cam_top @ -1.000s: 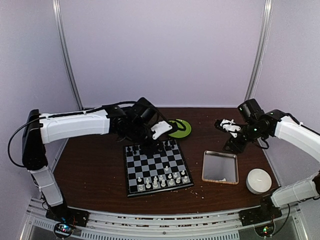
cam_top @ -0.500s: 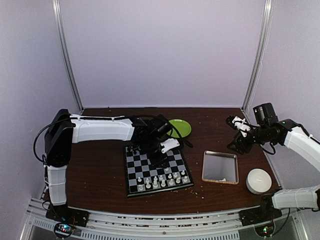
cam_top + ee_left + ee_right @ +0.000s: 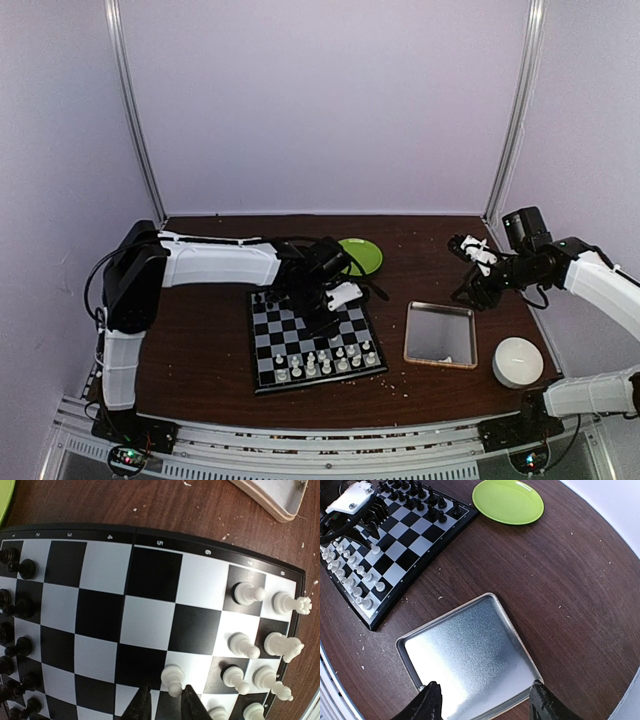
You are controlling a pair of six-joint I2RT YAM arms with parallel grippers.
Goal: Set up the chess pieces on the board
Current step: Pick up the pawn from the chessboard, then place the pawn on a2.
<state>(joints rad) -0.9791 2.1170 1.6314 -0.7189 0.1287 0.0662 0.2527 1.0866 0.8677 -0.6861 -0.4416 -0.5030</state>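
The left hand point(image 3: 166, 692) stands slightly open astride a pawn point(image 3: 172, 677) near the middle of the board point(image 3: 150, 575). White pieces point(image 3: 245, 592) fill rows at 6 o'clock and black pieces point(image 3: 22, 570) at 12, so setup looks nearly done. The right hand point(image 3: 485, 697) hangs partly open and empty over the tray point(image 3: 465, 650).

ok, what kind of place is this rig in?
Probably a robot-lab test cell: left arm and right arm mounted at the table edge, plain pale walls closing it in, staged props: chessboard, metal tray.

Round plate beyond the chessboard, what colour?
The plate is plain lime green, clearest in the right wrist view.
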